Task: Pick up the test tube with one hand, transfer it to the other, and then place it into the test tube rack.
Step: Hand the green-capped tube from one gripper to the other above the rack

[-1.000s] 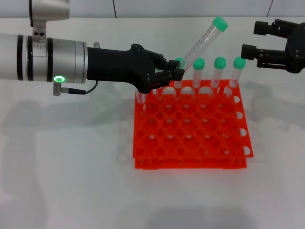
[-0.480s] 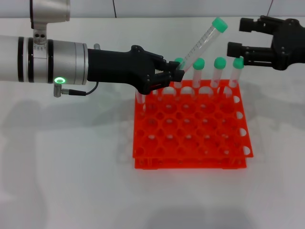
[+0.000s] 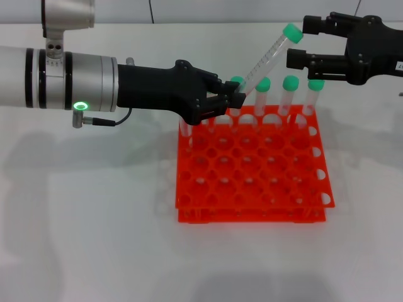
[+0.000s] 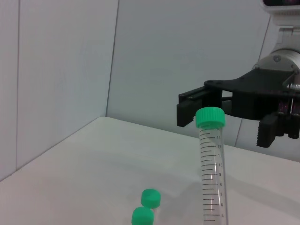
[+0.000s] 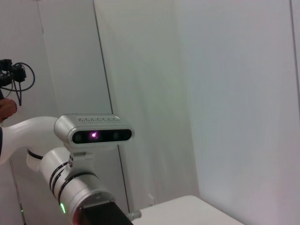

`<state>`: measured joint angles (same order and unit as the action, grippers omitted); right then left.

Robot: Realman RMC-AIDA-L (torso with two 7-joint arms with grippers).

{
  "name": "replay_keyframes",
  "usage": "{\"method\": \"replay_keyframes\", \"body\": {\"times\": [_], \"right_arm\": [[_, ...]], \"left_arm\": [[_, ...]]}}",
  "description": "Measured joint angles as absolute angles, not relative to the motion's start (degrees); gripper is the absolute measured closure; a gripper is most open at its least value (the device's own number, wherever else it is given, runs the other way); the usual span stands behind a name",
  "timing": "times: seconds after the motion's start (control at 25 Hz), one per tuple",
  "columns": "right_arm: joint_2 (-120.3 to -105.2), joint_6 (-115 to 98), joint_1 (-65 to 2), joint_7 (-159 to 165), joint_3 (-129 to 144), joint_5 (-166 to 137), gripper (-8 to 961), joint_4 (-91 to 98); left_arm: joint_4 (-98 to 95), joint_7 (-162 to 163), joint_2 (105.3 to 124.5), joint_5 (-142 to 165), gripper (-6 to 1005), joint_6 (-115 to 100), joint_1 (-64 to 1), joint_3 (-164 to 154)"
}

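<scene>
My left gripper (image 3: 225, 100) is shut on the lower end of a clear test tube (image 3: 264, 61). It holds the tube slanted up and to the right above the back of the orange-red rack (image 3: 252, 182). The tube's green cap (image 3: 291, 32) lies just outside the spread fingers of my right gripper (image 3: 301, 43), which is open and does not grip it. In the left wrist view the tube (image 4: 211, 168) stands in front of the right gripper's black fingers (image 4: 187, 108). The right wrist view does not show the tube.
Several other green-capped tubes (image 3: 290, 94) stand in the rack's back row, right under the held tube and the right gripper. Two of their caps (image 4: 151, 198) show in the left wrist view. The right wrist view shows the left arm's wrist camera (image 5: 93, 133).
My right gripper has moved left and slightly up, from the right edge to the held tube's cap. The left gripper and the tube have stayed still.
</scene>
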<state>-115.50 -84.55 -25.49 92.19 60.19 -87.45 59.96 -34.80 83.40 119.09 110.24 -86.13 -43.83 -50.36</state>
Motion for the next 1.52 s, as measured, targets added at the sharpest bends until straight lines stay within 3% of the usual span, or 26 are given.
{"method": "replay_keyframes", "body": {"times": [0.68, 0.88, 1.44, 1.52], "right_arm": [[-115.57, -84.6, -27.0, 92.0, 60.8, -86.7, 150, 58.1], [-115.57, -84.6, -27.2, 91.9, 60.8, -86.7, 298, 58.0], [-115.57, -84.5, -27.4, 91.9, 60.8, -86.7, 296, 57.9], [-115.57, -84.5, -27.3, 91.8, 60.8, -86.7, 339, 57.9]], "left_arm": [[-34.8, 83.4, 119.09, 110.0, 822, -86.4, -43.8, -50.7], [-34.8, 83.6, 119.13, 109.9, 822, -86.4, -43.8, -50.9], [-34.8, 83.7, 119.18, 109.8, 822, -86.4, -43.6, -51.0], [-34.9, 83.7, 119.18, 109.8, 822, -86.5, -43.6, -51.0]]}}
